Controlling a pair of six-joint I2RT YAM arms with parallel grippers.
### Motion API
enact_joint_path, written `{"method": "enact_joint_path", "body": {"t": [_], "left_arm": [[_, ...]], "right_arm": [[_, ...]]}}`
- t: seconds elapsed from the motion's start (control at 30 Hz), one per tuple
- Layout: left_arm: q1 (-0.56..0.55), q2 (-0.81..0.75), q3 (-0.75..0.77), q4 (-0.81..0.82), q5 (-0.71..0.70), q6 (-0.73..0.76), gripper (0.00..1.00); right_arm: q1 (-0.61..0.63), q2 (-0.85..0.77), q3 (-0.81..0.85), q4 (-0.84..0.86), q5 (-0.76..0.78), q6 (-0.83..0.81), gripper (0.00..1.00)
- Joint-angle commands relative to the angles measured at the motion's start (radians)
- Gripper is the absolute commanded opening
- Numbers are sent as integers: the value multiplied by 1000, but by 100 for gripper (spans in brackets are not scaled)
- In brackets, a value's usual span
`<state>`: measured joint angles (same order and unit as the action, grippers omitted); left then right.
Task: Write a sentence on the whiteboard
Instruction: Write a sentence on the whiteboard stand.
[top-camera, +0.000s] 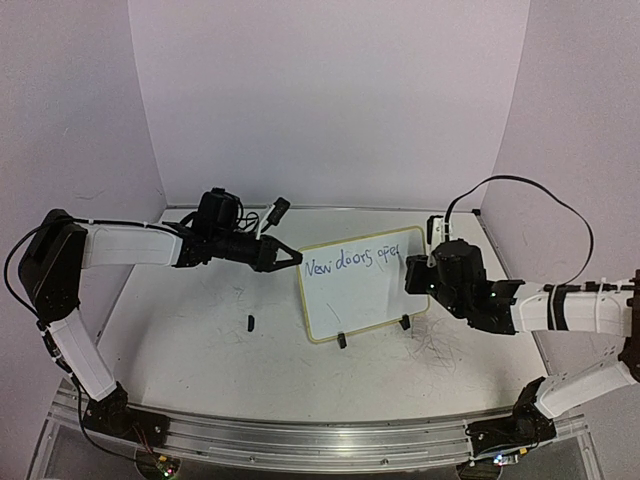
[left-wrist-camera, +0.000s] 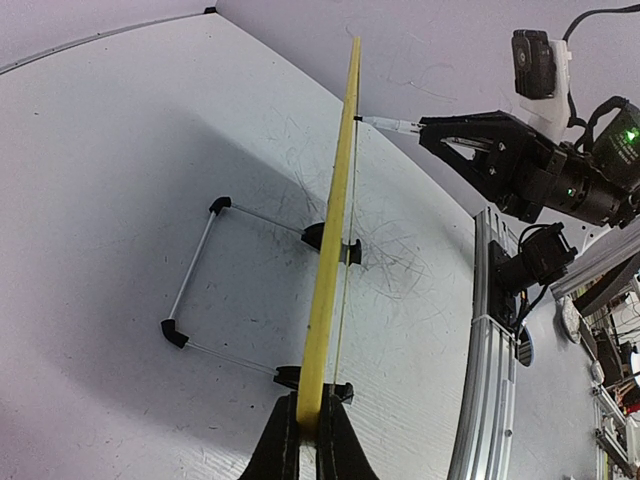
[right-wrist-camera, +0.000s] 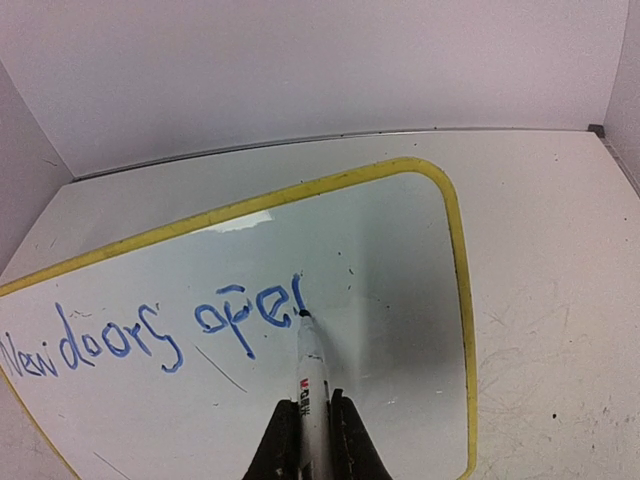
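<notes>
The whiteboard (top-camera: 365, 300) seemed light and tippy; left end effector (top-camera: 294, 258) pinched its 9 o'clock edge, right end effector (right-wrist-camera: 312, 408) clamped the marker (right-wrist-camera: 310, 350).

The left arm (top-camera: 120, 245) and right arm (top-camera: 575, 305) have white link shells, black joints and black bases. A black cable (top-camera: 530, 195) loops above the right one, near a green light (top-camera: 493, 293). The left tool (top-camera: 297, 258) and right tool (top-camera: 410, 275) are black and tapered.
</notes>
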<state>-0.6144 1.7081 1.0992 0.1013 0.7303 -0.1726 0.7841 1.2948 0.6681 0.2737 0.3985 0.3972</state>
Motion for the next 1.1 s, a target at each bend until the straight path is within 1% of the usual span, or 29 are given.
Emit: {"method": "enact_joint_path", "body": {"t": [0.0,0.57,0.87,1.07], "left_arm": [[-14,-28,-7,-60,-6,42,0],[-15,-28,-9,-62,-8,44,0],[-15,-25,-7,-62,-5,44,0],[-15,-25,-8,-61,-5,44,0]], "right_arm": [[-5,-12,0,-13,-3,9,0],[-6,23,75,36,33,-34,0],[-8,15,66,14,84,-12,0],[-8,9,53,-4,81,2,0]]}}
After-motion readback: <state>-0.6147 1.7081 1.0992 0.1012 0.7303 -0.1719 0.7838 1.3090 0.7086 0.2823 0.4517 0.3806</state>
